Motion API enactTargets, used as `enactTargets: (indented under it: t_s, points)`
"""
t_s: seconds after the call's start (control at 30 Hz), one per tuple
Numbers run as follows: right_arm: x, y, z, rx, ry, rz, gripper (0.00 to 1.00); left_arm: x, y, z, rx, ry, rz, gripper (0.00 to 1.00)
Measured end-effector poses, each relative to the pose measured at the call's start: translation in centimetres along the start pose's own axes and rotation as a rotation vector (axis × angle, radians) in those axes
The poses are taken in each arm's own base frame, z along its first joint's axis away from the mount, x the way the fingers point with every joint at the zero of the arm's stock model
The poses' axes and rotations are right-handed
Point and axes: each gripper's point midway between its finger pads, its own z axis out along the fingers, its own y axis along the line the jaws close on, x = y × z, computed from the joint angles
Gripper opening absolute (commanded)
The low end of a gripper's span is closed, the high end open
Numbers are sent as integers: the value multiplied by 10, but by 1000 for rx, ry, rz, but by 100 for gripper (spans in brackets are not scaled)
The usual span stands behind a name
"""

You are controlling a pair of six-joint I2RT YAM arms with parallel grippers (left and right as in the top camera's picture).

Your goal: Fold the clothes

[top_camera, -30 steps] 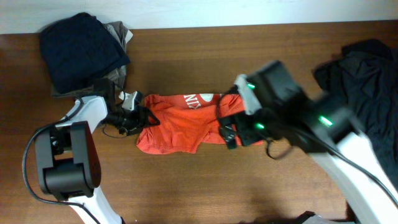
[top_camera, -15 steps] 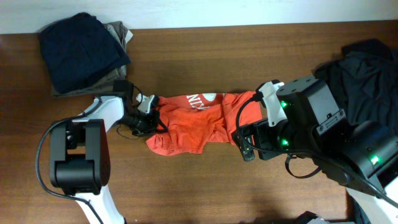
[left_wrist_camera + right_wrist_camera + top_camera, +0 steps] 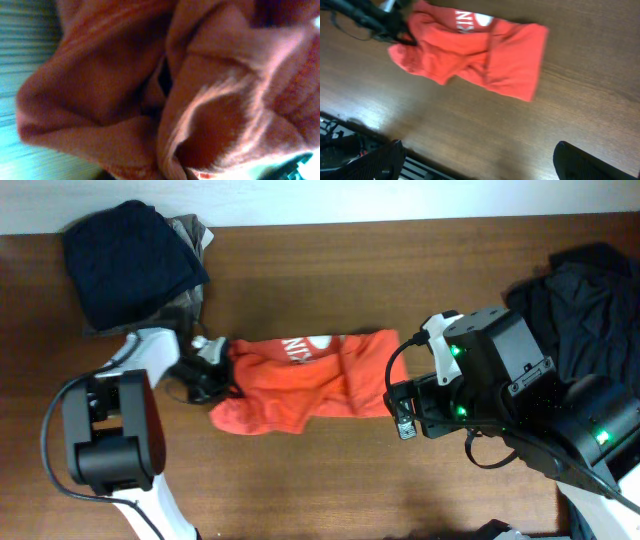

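The shirt bears white lettering, mostly lost in creases; an "IN" reads clearly.

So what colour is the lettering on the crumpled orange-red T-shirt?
White lettering on the orange-red T-shirt, clearest in the right wrist view.

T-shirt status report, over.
Left claw shut on T-shirt edge. Right claw open, off the cloth. T-shirt bunched, not folded. Nothing blocking.

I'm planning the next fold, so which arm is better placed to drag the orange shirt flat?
Left. Its tool is pinching the left end of the T-shirt, while the right tool hangs open, clear of the fabric.
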Motion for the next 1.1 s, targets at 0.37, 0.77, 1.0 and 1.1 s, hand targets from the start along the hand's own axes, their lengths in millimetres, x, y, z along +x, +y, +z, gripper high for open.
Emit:
enactTargets:
  t_s: [0.37, 0.77, 1.0, 1.1]
  points:
    - [-1, -3, 1, 19, 0, 1, 99, -20, 64, -91, -296, -29, -176, 0]
    - [-4, -6, 24, 54, 62, 0, 99, -31, 26, -180, -467, -116, -147, 1]
    - [-4, -6, 30, 60, 80, 0, 99, -21, -34, -150, -500, -50, 19, 0]
    - [-4, -6, 30, 60, 80, 1, 99, -18, -52, -140, -526, -45, 60, 1]
